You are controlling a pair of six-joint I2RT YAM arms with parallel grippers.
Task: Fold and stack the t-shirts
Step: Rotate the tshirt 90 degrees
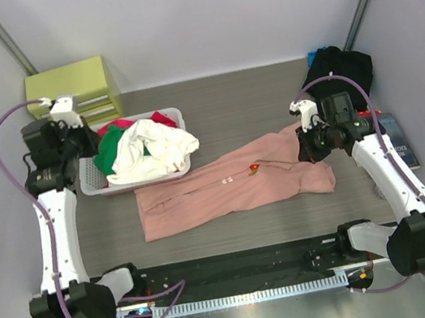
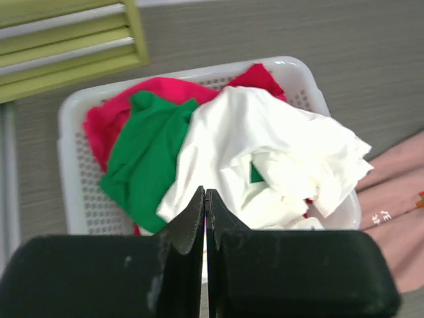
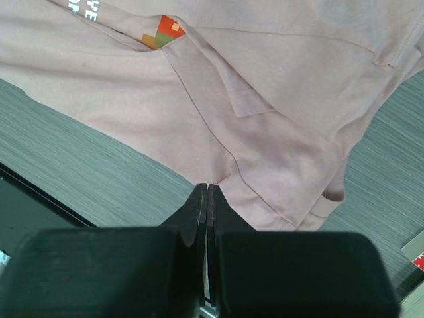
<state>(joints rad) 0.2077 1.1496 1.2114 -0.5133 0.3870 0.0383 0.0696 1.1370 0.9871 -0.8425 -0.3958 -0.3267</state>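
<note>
On my overhead feed, the salmon-pink t-shirt (image 1: 234,190) lies flat across the middle of the counter (image 1: 268,100). It is folded in on itself into a long band running left to right, with the right end angled toward the far side. Its small orange chest print (image 1: 254,170) faces up beside white lettering, and my right wrist view shows it half tucked under a fold. The black t-shirt (image 1: 339,71) sits bunched in an unfolded heap at the far right corner.
</note>
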